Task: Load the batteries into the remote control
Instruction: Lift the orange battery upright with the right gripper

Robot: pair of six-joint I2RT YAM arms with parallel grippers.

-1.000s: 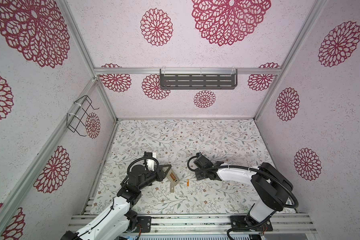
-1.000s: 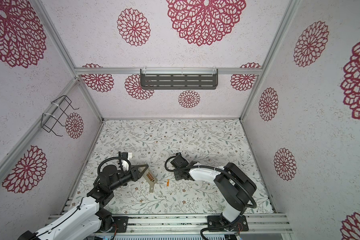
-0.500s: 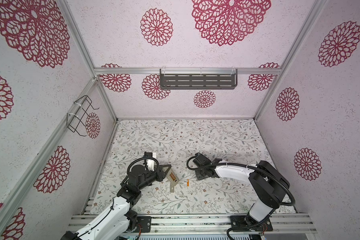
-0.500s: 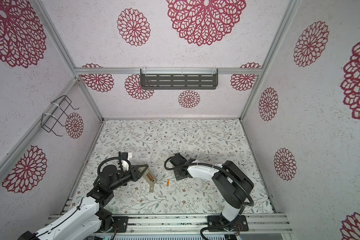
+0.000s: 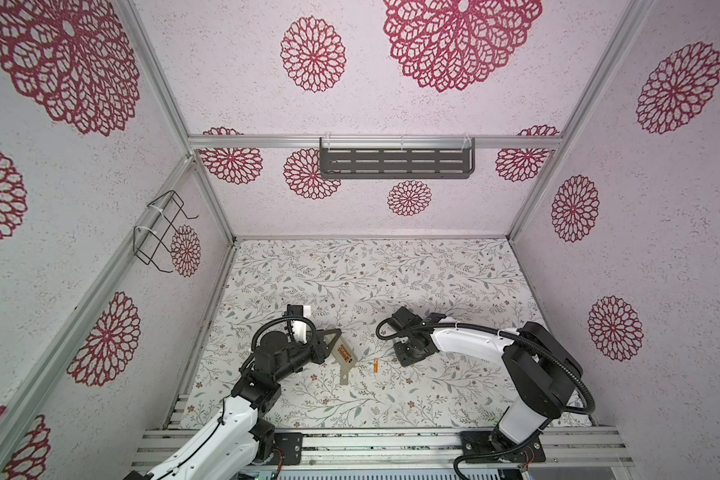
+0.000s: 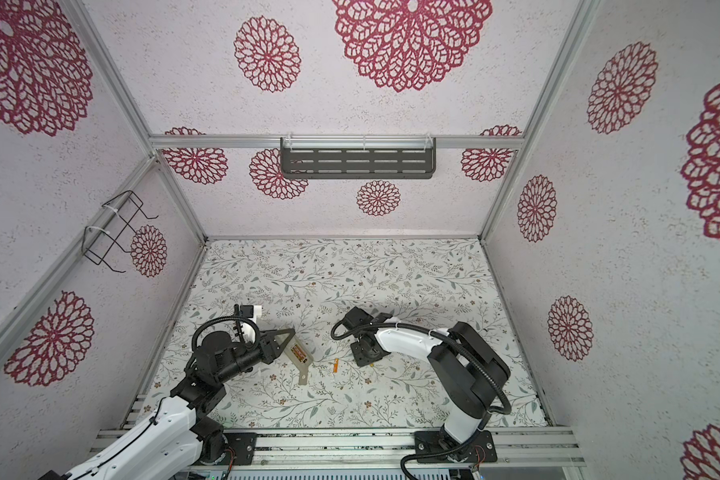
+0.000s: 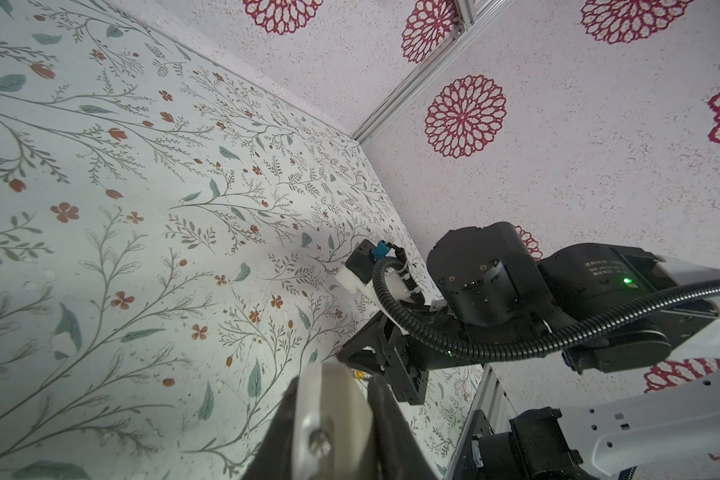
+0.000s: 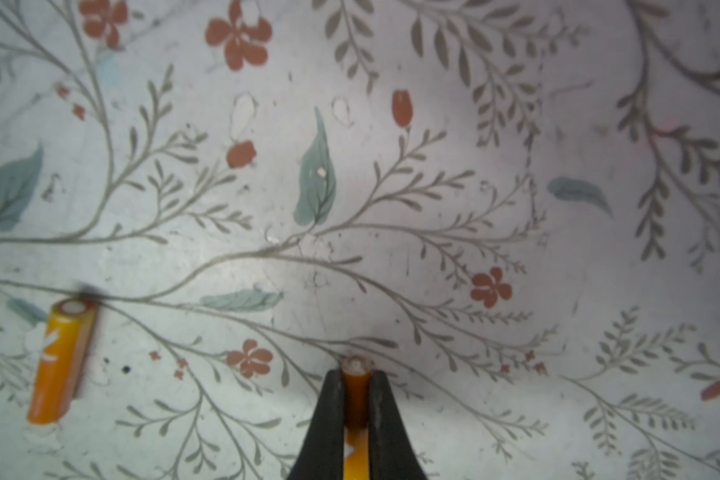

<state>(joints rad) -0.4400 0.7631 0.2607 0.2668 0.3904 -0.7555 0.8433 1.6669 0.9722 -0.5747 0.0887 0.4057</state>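
Left gripper (image 5: 332, 340): clamped on one end of the remote (image 5: 342, 359). The wrist view shows the pale body wedged between the dark fingers (image 7: 385, 419). The remote's beige back faces up and its free end points toward the front rail (image 5: 391, 440). There is an orange-red patch on the back; I cannot tell what it is. I also cannot tell whether the free end touches the mat (image 5: 350, 282).

Loose battery (image 5: 376, 365) (image 6: 336, 365): lies flat on the mat between the remote and the right gripper (image 8: 355, 376), near both and touching neither. In the right wrist view it lies off to one side, pale tip visible.

Right gripper: points down at the mat, jaws closed narrow on the held battery (image 8: 355, 395). The orange body sits lengthwise between the fingers, with its pale tip just past the fingertips. I cannot tell whether it rests on the mat or hangs just above. It is hidden under the gripper in the top left view; a bit of orange shows at the gripper's lower edge in the top right view.

Far: slotted dark shelf (image 5: 395, 162) on the back wall, and wire basket (image 5: 159, 232) on the left wall.
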